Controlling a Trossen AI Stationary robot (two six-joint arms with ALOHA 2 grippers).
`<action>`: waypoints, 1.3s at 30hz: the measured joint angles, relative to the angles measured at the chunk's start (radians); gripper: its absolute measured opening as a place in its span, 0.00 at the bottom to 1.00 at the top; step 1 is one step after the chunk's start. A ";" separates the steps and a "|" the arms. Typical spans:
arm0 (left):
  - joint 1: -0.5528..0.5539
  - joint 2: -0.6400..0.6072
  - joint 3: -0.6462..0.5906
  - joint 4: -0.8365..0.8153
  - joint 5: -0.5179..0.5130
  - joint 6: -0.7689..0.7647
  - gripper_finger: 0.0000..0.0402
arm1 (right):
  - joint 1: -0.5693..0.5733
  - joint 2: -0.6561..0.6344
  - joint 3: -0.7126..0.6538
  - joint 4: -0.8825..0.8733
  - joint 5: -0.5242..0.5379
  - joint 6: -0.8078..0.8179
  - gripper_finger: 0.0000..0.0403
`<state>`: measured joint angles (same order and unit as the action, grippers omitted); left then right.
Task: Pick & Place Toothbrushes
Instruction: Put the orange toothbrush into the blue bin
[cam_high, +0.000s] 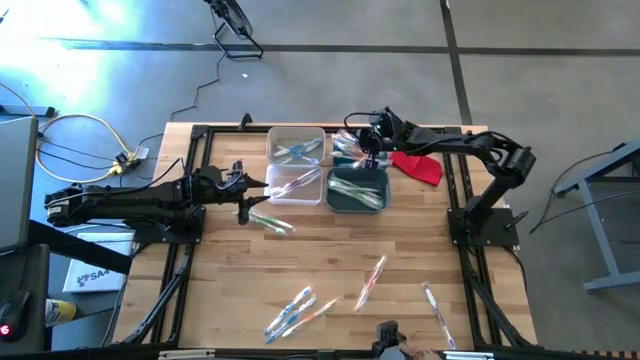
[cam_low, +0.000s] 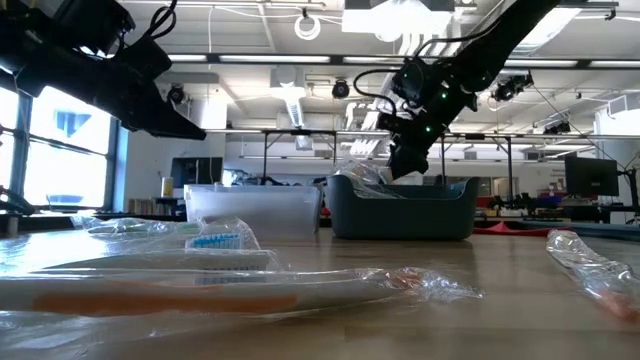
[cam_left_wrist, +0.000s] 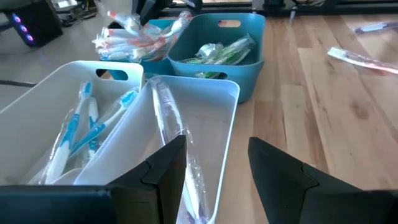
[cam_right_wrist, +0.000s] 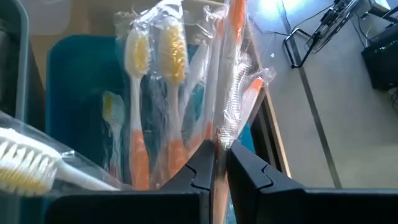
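My right gripper (cam_high: 365, 142) is over the far teal bin (cam_high: 347, 150) and shut on a clear-wrapped orange toothbrush (cam_right_wrist: 236, 37). That bin holds more orange toothbrushes (cam_right_wrist: 138, 93). My left gripper (cam_left_wrist: 217, 168) is open and empty at the near white bin (cam_left_wrist: 211, 124), where a clear-wrapped toothbrush (cam_left_wrist: 169, 121) lies inside. The far white bin (cam_high: 295, 147) holds blue toothbrushes (cam_left_wrist: 81, 134). The near teal bin (cam_high: 357, 190) holds green ones (cam_left_wrist: 224, 53). Several wrapped toothbrushes (cam_high: 300, 310) lie loose on the table. My right gripper pinches the orange toothbrush's clear wrapper (cam_right_wrist: 221, 140) between its two fingers, which come from above and point down at the far teal bin. The pack runs on ahead of the fingers, along them. Whether its far end rests on the bin's contents cannot be told.
A red cloth-like piece (cam_high: 418, 166) lies right of the teal bins. Loose wrapped toothbrushes (cam_high: 272, 222) lie by the left gripper and toward the near edge (cam_high: 370, 282), (cam_high: 437, 305). Dark frame rails (cam_high: 185, 260) run along the table's sides.
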<state>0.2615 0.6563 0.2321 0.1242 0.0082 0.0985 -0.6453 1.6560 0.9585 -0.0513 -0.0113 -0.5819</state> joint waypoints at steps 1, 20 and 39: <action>0.000 0.000 0.000 0.000 0.000 0.006 0.43 | 0.000 0.005 0.000 0.003 0.000 -0.004 0.04; 0.000 0.000 0.000 0.000 -0.002 0.029 0.43 | -0.023 0.067 0.000 0.029 -0.039 -0.013 0.10; 0.000 0.000 0.000 0.000 -0.003 0.032 0.43 | 0.032 0.063 0.000 0.020 0.114 -0.014 0.34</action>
<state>0.2617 0.6567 0.2321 0.1246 0.0048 0.1307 -0.6134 1.7192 0.9585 -0.0311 0.1027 -0.5961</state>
